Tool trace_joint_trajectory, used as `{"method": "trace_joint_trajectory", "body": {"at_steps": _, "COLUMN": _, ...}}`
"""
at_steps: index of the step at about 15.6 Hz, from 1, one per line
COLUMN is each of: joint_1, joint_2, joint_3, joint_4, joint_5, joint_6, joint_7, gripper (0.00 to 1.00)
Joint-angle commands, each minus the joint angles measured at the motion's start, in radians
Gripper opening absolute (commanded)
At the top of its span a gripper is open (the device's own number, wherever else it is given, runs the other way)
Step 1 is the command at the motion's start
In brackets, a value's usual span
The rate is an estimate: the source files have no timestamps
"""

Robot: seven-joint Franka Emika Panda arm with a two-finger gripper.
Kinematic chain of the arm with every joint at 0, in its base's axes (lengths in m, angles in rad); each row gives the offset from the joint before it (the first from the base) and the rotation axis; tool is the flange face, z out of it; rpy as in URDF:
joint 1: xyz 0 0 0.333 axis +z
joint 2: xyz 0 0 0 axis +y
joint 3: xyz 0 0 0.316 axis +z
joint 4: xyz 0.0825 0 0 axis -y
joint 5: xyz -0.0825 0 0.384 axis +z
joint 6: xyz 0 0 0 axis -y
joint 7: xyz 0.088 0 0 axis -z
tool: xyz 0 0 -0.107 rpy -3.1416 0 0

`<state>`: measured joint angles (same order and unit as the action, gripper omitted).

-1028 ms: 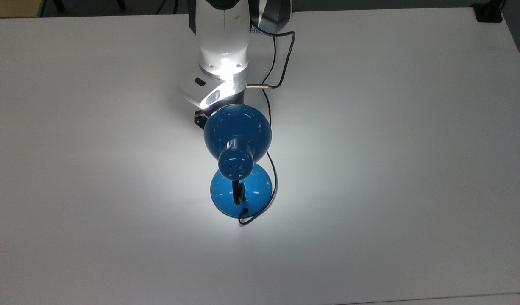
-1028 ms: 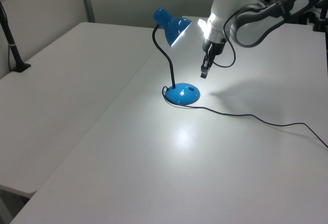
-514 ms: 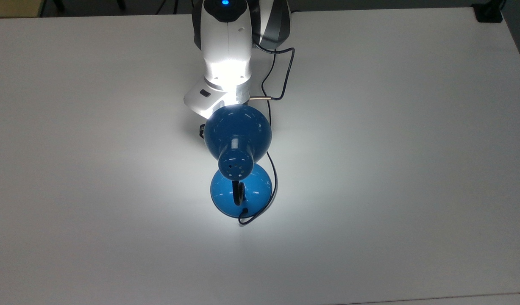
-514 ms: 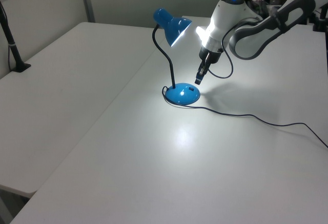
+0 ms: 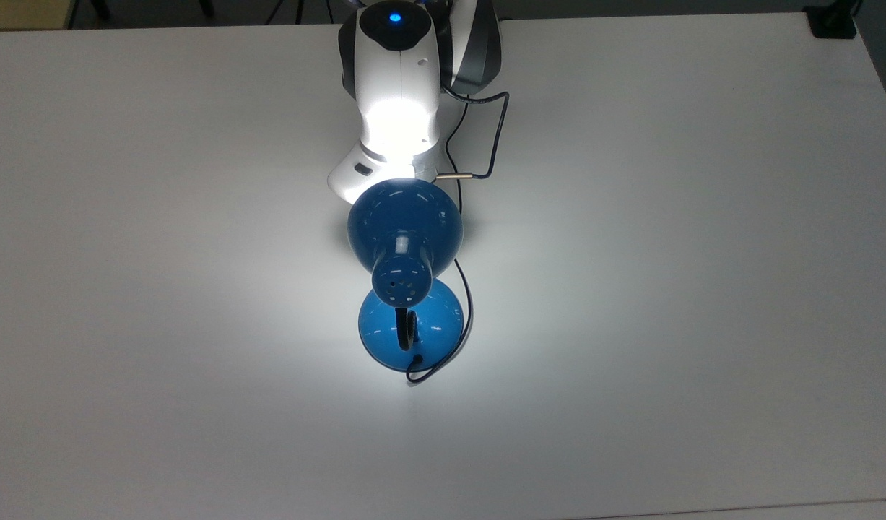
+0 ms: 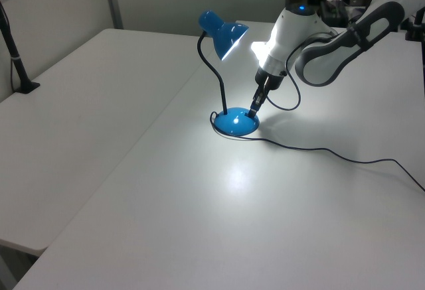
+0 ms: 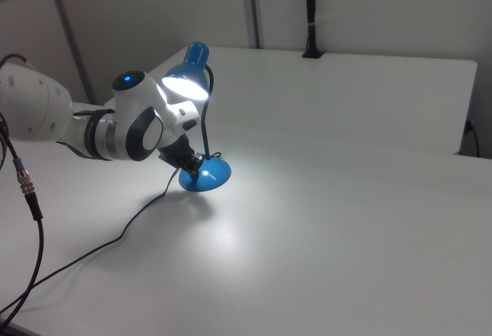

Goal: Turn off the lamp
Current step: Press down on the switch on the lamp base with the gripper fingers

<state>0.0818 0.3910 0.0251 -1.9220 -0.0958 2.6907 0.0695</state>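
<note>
White table (image 6: 119, 170); arm angled down, claw (image 6: 253, 110) at lit lamp (image 6: 226, 38) base

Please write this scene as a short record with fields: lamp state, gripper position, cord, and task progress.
lamp state: the lamp is lit, with a bright patch on the table
gripper position: the gripper is low at the lamp's round blue base, on the left view's right side
cord: the cord trails from the base across the table
task progress: not yet done
</note>
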Motion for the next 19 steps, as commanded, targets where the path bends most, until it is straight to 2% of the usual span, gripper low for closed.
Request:
{"method": "trace_joint_trajectory", "body": {"at_steps": 1, "joint_1": 0.0, "joint_2": 0.0, "joint_3": 0.004, "joint_4": -0.017, "joint_5": -0.004, "joint_6": 0.041, "joint_7": 0.021, "gripper": 0.0}}
{"method": "trace_joint_trajectory", "body": {"at_steps": 13, "joint_1": -0.007, "joint_2": -0.006, "joint_3": 0.004, "joint_4": -0.063, "joint_5": -0.005, "joint_6": 0.015, "joint_7": 0.021, "gripper": 0.0}}
{"method": "trace_joint_trajectory", "body": {"at_steps": 19, "joint_1": -0.008, "joint_2": -0.151, "joint_3": 0.004, "joint_4": -0.049, "joint_5": -0.004, "joint_6": -0.288, "joint_7": 0.027, "gripper": 0.0}}
